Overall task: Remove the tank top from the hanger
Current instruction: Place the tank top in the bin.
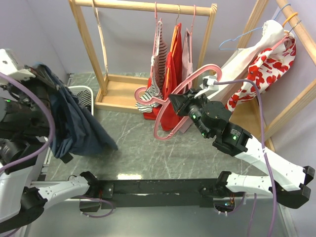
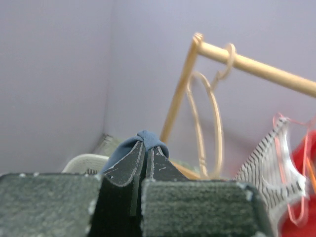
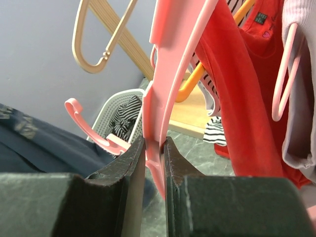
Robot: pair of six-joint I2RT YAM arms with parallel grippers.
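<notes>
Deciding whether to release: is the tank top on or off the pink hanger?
Off. The pink hanger is bare; tank top hangs from left end effector.

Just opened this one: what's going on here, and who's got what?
The left hand is shut on a dark blue tank top and holds it up at the left side of the table, over the white basket. The right hand is clamped on the pink hanger, which looks bare in front of the wooden rack. So the top appears to be off the hanger already. Red garments hang on the rack.
</notes>
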